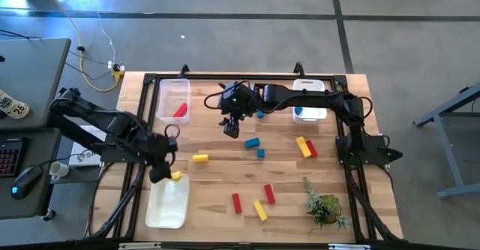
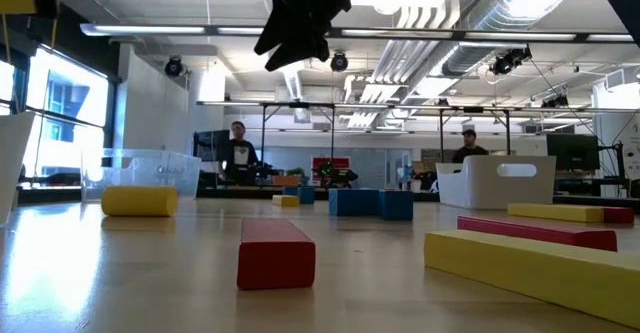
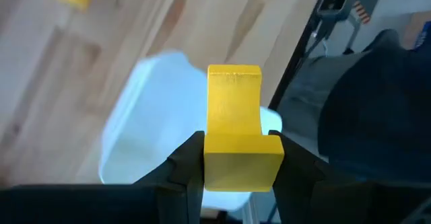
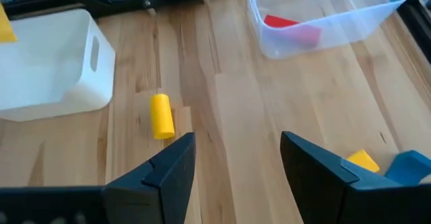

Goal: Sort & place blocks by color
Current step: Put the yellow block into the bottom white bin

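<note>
Left gripper (image 1: 171,175), seen from above, clamps a yellow block (image 1: 176,176) over the near white bin (image 1: 166,205). Right gripper (image 1: 231,126) hangs spread and empty beside the clear bin (image 1: 172,100) holding a red block (image 1: 180,111). Left wrist view: dark fingers (image 3: 185,167) pinch the yellow block (image 3: 236,126) above the bin. Right wrist view: parted fingers (image 4: 168,167) frame bare wood near a yellow cylinder (image 4: 161,116).
</note>
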